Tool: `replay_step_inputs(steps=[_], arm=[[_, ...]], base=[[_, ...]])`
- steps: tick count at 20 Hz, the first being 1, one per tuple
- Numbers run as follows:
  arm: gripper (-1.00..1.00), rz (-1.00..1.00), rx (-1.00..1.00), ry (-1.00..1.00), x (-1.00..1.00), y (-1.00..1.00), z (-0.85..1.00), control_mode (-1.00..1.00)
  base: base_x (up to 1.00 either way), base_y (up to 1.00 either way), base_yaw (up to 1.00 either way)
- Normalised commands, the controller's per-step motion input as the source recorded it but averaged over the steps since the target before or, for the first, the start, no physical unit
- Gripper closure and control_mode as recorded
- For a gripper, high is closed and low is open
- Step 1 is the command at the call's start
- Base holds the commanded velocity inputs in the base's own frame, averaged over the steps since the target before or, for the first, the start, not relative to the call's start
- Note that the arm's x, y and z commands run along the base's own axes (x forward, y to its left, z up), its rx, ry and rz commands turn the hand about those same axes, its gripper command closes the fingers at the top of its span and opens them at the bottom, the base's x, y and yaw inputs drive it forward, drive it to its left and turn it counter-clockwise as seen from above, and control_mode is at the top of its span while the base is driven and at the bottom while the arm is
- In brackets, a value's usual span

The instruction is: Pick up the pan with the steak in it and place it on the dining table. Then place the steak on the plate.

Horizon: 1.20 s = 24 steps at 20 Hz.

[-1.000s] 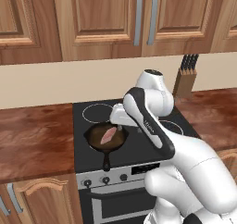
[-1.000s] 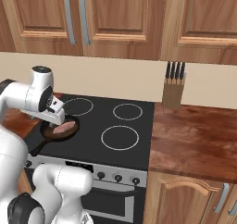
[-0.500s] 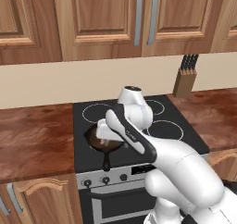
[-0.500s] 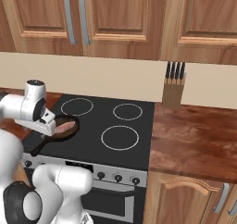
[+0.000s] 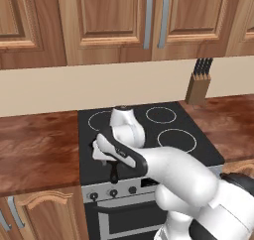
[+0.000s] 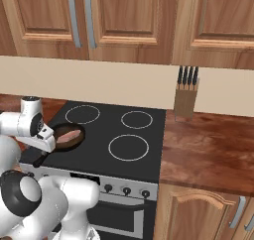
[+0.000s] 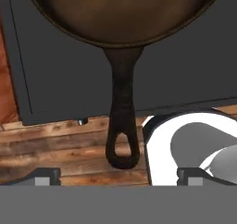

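Pan (image 7: 121, 28) sits at stove's (image 6: 149, 145) front-left corner, steak (image 6: 69, 135) inside, handle overhanging the front edge. Gripper (image 7: 118, 174) spread wide, above the handle, empty. Risk: gripping the handle's far end lets the pan tip, spilling steak.

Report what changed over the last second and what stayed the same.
The arm swung down and toward the stove's front edge, bringing the open gripper low over the handle of the pan; the fingertips now stand on either side of the handle end. Nothing has been gripped. The pan stayed on its front burner with the steak in it, and the knife block has not moved.
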Motion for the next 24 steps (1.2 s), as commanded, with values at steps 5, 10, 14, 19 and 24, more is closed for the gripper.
replay_step_inputs(steps=[5, 10, 14, 19, 24], arm=[[-1.00, -0.06, -0.12, 0.01, 0.34, 0.02, -0.31, -1.00], [-1.00, -0.04, -0.10, 0.02, 0.34, 0.00, -0.28, -1.00], [-1.00, 0.00, -0.05, 0.00, 0.20, 0.03, -0.25, -1.00], [-1.00, 0.00, -0.02, 0.04, 0.18, 0.06, -0.32, -1.00], [-1.00, 0.00, -0.03, 0.06, 0.09, 0.05, -0.46, -1.00]], base=[[0.00, 0.00, 0.00], [0.00, 0.00, 0.00], [0.00, 0.00, 0.00], [0.00, 0.00, 0.00], [0.00, 0.00, 0.00]])
